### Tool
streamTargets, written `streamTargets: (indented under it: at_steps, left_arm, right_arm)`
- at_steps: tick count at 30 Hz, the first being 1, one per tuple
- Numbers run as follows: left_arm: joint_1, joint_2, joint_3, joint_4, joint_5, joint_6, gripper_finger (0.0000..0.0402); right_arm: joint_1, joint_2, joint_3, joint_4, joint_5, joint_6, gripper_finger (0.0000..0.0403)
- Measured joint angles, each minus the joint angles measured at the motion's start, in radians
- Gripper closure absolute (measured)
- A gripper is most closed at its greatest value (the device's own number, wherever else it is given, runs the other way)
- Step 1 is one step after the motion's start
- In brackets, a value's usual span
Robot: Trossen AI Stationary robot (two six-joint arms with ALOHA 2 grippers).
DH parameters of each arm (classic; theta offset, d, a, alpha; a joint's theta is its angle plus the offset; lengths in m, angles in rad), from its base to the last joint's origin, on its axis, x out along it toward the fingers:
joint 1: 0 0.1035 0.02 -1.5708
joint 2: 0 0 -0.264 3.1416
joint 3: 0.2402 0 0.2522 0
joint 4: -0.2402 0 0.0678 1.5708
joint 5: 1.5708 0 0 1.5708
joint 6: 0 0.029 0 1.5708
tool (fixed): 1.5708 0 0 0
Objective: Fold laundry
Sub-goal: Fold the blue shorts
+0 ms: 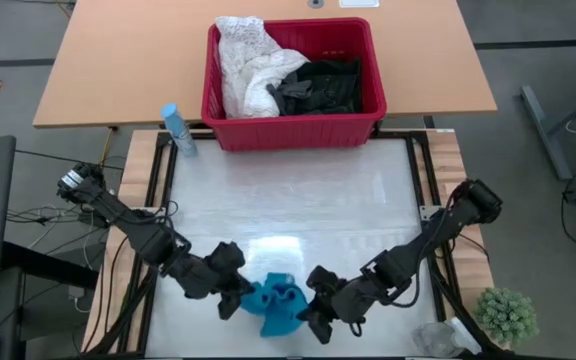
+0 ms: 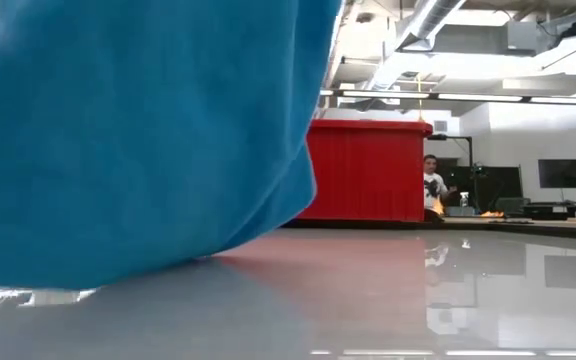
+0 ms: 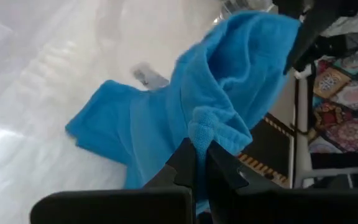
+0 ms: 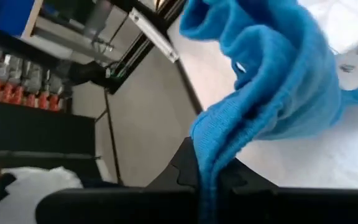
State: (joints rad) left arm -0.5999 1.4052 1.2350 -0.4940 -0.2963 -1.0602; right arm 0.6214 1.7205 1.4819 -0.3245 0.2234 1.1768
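Both end effectors, left (image 1: 236,297) and right (image 1: 313,308), clamp teal garment (image 1: 276,303) at desk's 6 o'clock | spread evenly, keep edges taut.

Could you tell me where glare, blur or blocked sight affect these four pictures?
High view: a bright patch of glare sits on the white table just beyond the teal garment. Low view: the garment, close and soft, fills most of the left half, while the glossy tabletop mirrors the red basket. Left wrist and right wrist views: background beyond the cloth is blurred.
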Motion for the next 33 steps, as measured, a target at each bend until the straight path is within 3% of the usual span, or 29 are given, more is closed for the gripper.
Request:
streamTargets:
  at_steps: [6,13,22,33]
  left_arm:
    - [-0.024,-0.016,0.0,0.077,-0.007,-0.053,0.0401]
    - [-0.028,-0.064,0.0,0.074,-0.031,-0.067,0.0401]
    - [0.002,-0.063,-0.002,-0.201,-0.098,-0.06,0.0401]
    - [0.157,-0.063,-0.15,-0.197,-0.11,0.117,0.0401]
  right_arm:
    - [0.0,0.003,0.0,0.113,-0.068,-0.009,0.0372]
    - [-0.004,0.003,0.0,0.129,-0.095,-0.007,0.0372]
    - [-0.081,0.003,0.0,-0.103,-0.097,-0.003,0.0372]
    - [-0.209,0.003,0.0,-0.258,-0.145,-0.112,0.0372]
